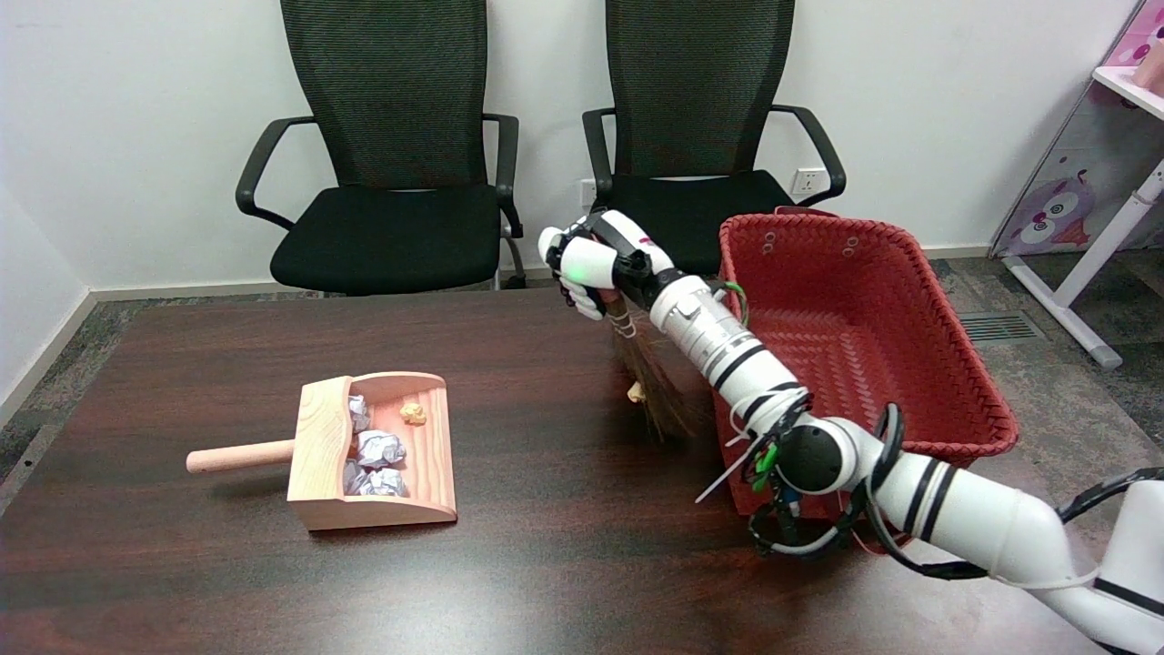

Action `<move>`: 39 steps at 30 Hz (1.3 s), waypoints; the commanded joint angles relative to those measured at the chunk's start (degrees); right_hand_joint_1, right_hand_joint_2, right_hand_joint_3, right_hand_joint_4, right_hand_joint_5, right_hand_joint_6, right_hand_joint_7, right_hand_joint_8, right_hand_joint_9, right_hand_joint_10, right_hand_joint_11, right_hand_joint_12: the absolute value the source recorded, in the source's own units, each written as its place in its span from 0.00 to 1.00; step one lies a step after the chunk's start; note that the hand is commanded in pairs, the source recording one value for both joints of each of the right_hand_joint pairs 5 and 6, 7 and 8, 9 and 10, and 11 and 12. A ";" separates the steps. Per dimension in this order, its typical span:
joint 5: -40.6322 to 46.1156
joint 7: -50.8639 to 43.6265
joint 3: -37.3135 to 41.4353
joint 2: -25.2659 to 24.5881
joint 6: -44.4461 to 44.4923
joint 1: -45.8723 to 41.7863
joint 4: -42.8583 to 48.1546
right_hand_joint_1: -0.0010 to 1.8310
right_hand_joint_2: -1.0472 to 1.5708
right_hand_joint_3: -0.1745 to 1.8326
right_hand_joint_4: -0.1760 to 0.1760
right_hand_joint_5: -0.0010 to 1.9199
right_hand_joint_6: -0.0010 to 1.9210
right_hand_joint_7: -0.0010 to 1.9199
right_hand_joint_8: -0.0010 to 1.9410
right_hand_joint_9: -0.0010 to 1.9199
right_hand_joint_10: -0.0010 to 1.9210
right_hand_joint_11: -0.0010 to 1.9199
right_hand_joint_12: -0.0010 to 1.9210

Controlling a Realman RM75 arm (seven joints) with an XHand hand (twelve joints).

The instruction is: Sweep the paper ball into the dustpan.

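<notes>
A small broom [657, 387] is held in the right hand [587, 264], with the fingers wrapped around its short handle near the top. The brown bristles hang down to the dark wooden table [546, 564], just beside the red woven basket [946, 300]. A little yellow paper ball [635, 392] is seen right at the left edge of the bristles, touching them or almost touching them. The wooden dustpan [382, 509] is found well to the left, with its round handle pointing left and its open mouth facing right, toward the ball. Several grey paper balls [380, 448] and one yellowish scrap [413, 414] are already lying inside it. The yellow ball looks crumpled, very light and soft, so it can likely be rolled by a gentle push, and it could be flicked away by a hard one. The bristles look thin and bendy, like dry straw, so they may be bent over the ball if pressed down too much. The table looks smooth and shiny, so the ball should slide easily. The broom is best gripped by its stiff handle, as it is now.
</notes>
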 commanded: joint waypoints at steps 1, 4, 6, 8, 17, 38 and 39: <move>2.39 9.74 -3.48 -8.76 -5.55 0.56 8.07 0.46 0.92 1.00 0.53 1.00 1.00 1.00 0.99 1.00 1.00 1.00 1.00; 2.46 13.48 -4.32 -10.41 -6.74 0.84 8.78 0.45 0.87 1.00 0.51 1.00 1.00 1.00 0.99 1.00 1.00 1.00 1.00; 2.46 17.21 -4.72 -11.59 -6.94 1.28 9.32 0.45 0.86 1.00 0.51 1.00 1.00 1.00 0.99 1.00 1.00 1.00 1.00; 2.46 21.82 -5.24 -12.86 -7.22 1.72 9.71 0.44 0.83 1.00 0.51 1.00 1.00 1.00 0.99 1.00 1.00 1.00 1.00; 2.22 43.66 -7.54 -16.33 -8.89 2.23 10.00 0.42 0.78 1.00 0.51 1.00 1.00 1.00 0.99 1.00 1.00 0.97 0.96; -0.97 65.96 -13.58 -17.80 -15.05 1.20 6.48 0.39 0.74 0.76 0.51 1.00 1.00 1.00 0.99 1.00 1.00 0.82 0.82; -1.83 65.85 -13.54 -17.73 -15.14 1.02 6.14 0.39 0.74 0.75 0.51 1.00 1.00 1.00 0.99 1.00 1.00 0.82 0.82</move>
